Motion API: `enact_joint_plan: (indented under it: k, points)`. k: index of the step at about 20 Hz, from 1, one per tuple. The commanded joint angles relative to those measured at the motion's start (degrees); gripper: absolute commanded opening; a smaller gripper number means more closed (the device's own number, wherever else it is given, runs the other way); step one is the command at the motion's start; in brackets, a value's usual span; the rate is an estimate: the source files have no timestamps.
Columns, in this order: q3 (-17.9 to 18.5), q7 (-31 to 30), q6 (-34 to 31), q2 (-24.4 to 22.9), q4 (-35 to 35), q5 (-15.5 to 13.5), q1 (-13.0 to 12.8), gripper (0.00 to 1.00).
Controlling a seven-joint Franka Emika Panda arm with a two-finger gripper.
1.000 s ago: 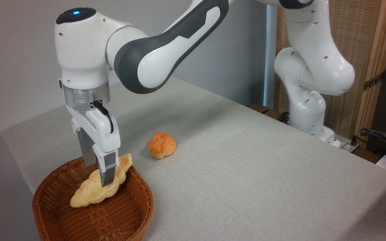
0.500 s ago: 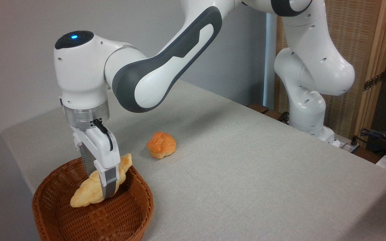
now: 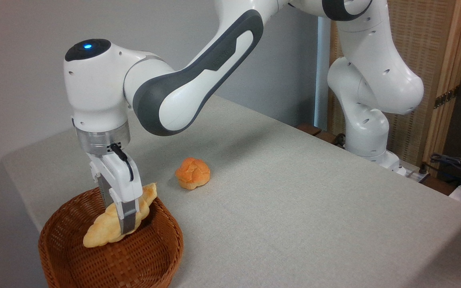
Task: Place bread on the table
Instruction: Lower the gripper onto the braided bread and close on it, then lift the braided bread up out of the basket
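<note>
While the bread (image 3: 108,226) lies inside the wicker basket (image 3: 150,256), the pincer (image 3: 124,220) is closing across its middle. Grasping is still under way; the lift is yet to come. Next, raise clear of the rim, then carry rightward over the table (image 3: 294,208).

bread (image 3: 104,232): pale golden, plaited
roll (image 3: 192,173): orange, knotted
basket (image 3: 150,260): brown, woven
table (image 3: 294,208): grey-beige cloth
arm (image 3: 182,92): white, dark grey
</note>
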Motion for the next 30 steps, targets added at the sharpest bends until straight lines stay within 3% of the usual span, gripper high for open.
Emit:
enact_joint_plan:
  k: [1,7,9,16,24,27,29,30]
  points:
    - [-0.2,1.5,0.8,0.3,0.6,-0.5,0.3,0.54]
    - [0.6,1.2,0.7,-1.8,1.8,-0.6,1.2,0.51]
    - [0.6,1.2,0.6,-2.7,1.8,-0.9,1.3,0.43]
    - [0.7,0.6,-1.1,-5.2,1.7,-1.3,1.3,0.44]
    - [3.3,1.2,-23.2,-17.6,-0.1,-1.1,1.2,0.43]
    - [3.5,0.7,-27.4,-24.1,-6.1,-1.1,0.8,0.45]
    - [3.4,0.3,-27.8,-28.8,-11.1,-1.4,-0.2,0.51]
    - [3.4,-0.3,-27.8,-30.1,-12.9,-1.4,-1.1,0.62]
